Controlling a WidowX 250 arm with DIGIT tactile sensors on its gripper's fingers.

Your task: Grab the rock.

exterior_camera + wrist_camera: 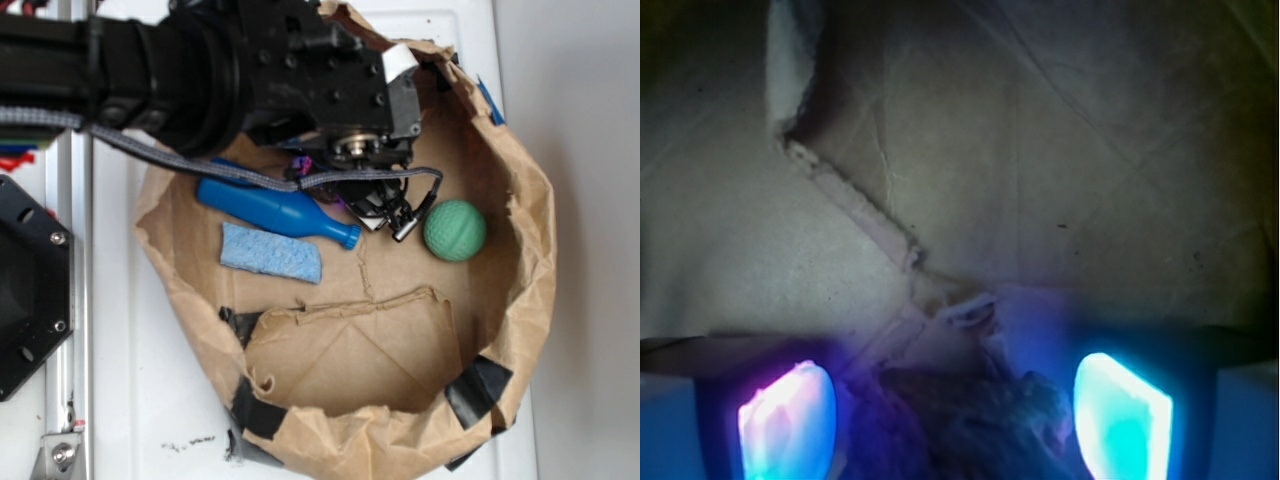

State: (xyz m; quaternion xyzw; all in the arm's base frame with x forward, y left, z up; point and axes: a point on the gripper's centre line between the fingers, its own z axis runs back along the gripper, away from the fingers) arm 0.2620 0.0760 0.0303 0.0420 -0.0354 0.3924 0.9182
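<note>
Inside a torn paper bag (530,290) on a white table (130,380), the gripper (955,415) hangs low with its glowing fingers (785,420) spread wide, the rock (975,425) lying between them on the bag's floor and gripped by neither. The overhead view hides the rock beneath the arm. A green ball (455,230) sits just beside the gripper; a blue bottle (280,212) and sponge (270,253) lie on its other side. The rock looks hard, rough and unlikely to slip; its flatter flanks seem the best hold.
</note>
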